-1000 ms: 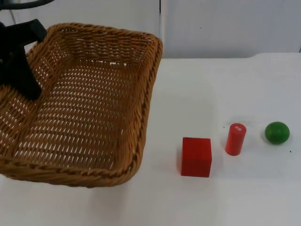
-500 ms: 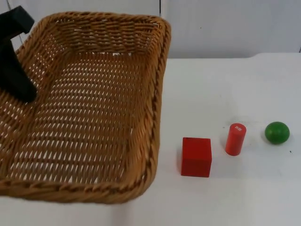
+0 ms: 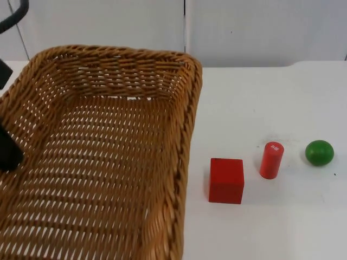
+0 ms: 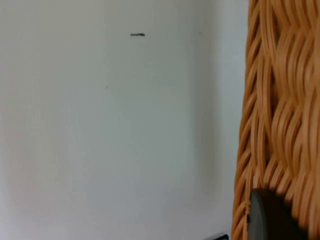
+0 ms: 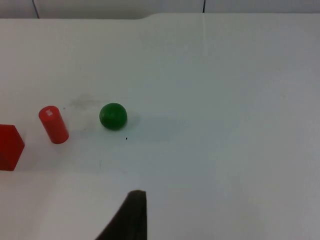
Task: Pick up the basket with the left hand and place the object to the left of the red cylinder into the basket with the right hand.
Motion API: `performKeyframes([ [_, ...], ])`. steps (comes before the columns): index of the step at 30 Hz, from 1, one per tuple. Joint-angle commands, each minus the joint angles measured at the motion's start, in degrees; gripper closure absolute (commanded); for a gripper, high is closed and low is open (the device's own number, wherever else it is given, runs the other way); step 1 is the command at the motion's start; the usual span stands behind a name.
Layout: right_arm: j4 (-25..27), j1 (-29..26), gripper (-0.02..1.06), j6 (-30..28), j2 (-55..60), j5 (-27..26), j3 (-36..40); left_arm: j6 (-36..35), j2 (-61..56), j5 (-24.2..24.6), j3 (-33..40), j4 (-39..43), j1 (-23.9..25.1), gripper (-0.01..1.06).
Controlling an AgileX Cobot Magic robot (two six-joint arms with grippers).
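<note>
Half the task looks done: the left gripper (image 4: 272,220) is clamped on the wicker basket (image 3: 108,157), held raised. Red cube (image 3: 226,180) sits on the table just left of the red cylinder (image 3: 271,160); the right gripper (image 5: 131,220) waits above the table, grip state unclear.

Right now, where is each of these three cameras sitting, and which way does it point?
Top view: fixed above, looking down and forward at the table, basket, red cube, red cylinder and green ball; left gripper at the basket's left wall.
Left wrist view: on the left arm, against the basket's weave; a black fingertip shows.
Right wrist view: on the right arm, above the table; one fingertip shows.
Top and right wrist views share cube, cylinder and ball.
</note>
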Motion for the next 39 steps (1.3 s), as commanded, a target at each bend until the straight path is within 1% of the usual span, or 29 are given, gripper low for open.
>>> performKeyframes([
  [1, -0.26, -0.29, -0.01, 0.18, -0.12, -0.39, 0.0, 0.25, -1.23, 1.39, 0.13, -1.77, -0.22, 1.05],
  [3, -0.12, -0.29, -0.01, 0.18, -0.12, -0.39, 0.0, 0.25, -2.16, 2.65, 0.13, -1.78, -0.22, 1.05],
  [7, -0.12, -0.29, -0.01, 0.18, -0.12, -0.39, 0.0, -0.01, -4.21, 2.76, 0.13, -1.88, -0.22, 1.05],
  [19, 0.6, -0.29, -0.01, 0.18, -0.12, -0.39, 0.0, -0.58, -5.17, 2.37, 0.13, -1.88, -0.22, 1.05],
  [33, 0.25, -0.29, -0.01, 0.18, -0.12, -0.72, -0.38, -0.58, -5.17, 2.24, 0.13, -1.77, -0.22, 1.05],
  [39, 0.12, -0.29, -0.01, -0.05, 0.31, -2.61, -1.74, -1.04, -5.17, 1.05, 0.13, -1.77, -0.22, 1.05],
])
